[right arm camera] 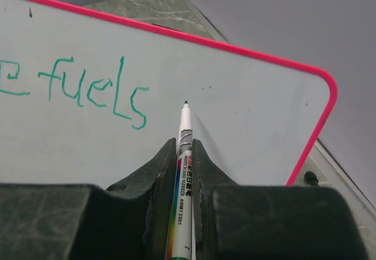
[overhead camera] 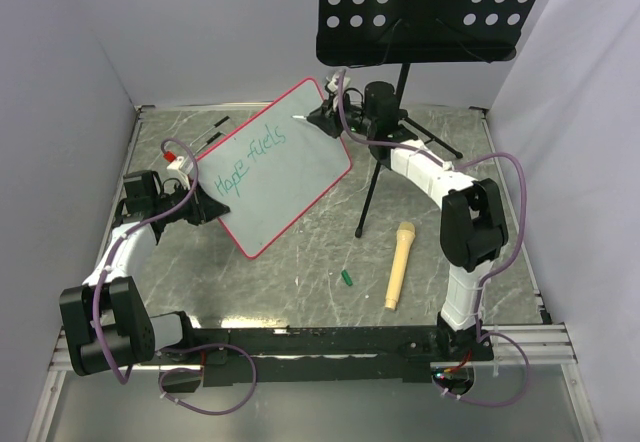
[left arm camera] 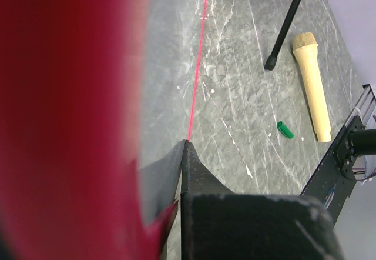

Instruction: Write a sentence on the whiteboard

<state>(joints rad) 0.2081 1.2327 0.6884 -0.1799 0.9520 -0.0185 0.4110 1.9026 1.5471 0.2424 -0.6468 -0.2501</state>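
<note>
Teal sentence [right arm camera: 119, 86] "Hope fuels" on whiteboard [overhead camera: 300, 177]; right fingers [right arm camera: 162, 172] tight on marker [right arm camera: 183, 154] close to whiteboard, left fingers [left arm camera: 200, 180] tight on whiteboard's frame

Top view first: a teal-green handwritten sentence [overhead camera: 252, 161] slants across the rectangular white whiteboard [overhead camera: 290, 197] with the thin pink-red frame. It reads "Hope fuels", with a capital H and the rest lower-case, all in one line.

Closer in on the right wrist view, the sentence [right arm camera: 88, 89] shows a cut-off "e" at the left edge, then "fuels" whole and clear, its s dipping low.

On to the slim white plastic marker [right arm camera: 183, 154] with the rainbow-striped barrel. Tiny black print runs lengthwise, roughly "WHITE BOARD MARKER". Beside it are bolder capitals followed by the number "2301", and those capitals are too small to be sure of.
</note>
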